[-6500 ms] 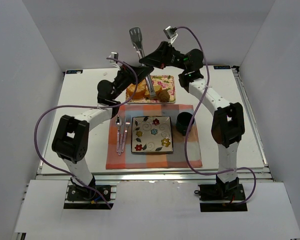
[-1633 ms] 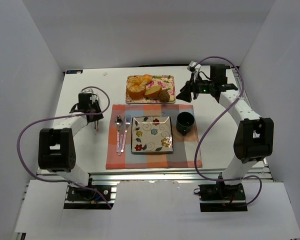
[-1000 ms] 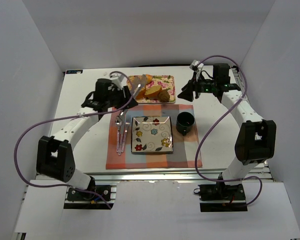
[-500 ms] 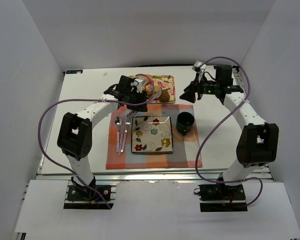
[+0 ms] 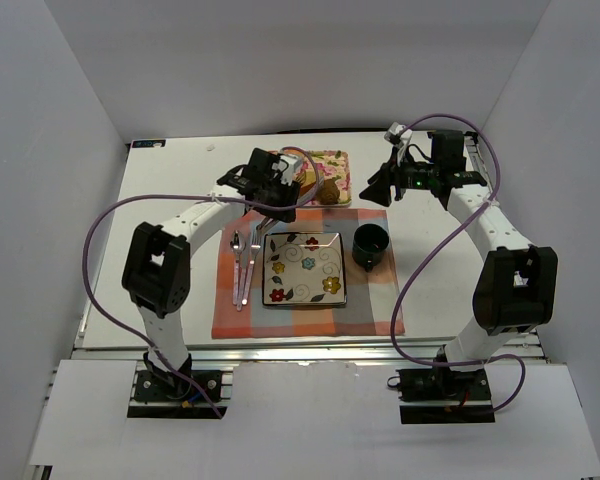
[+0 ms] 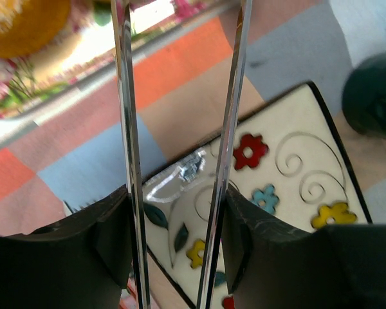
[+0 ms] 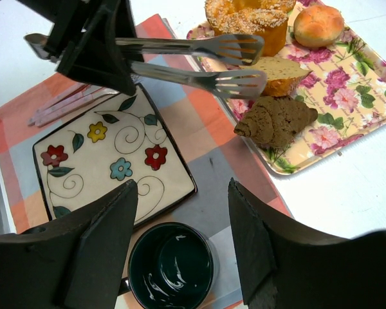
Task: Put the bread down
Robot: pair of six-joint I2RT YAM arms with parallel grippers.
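A white table (image 5: 170, 290) is seen to carry 2 things directly. A checked placemat (image 5: 375, 305) of orange, pink, blue and grey squares is spread at its middle. A floral tray (image 5: 337, 163) is set just beyond the placemat's far edge.

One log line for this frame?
left gripper: shut on tongs | tongs: tips apart at bread | bread: on tray | plate: bare | right gripper: open, empty

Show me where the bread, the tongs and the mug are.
bread (image 7: 284, 68): right wrist view, pale cut face beside the tong tips.
tongs (image 7: 180, 74): right wrist view, lower metal arm.
mug (image 7: 170, 267): right wrist view, dark inside bottom.
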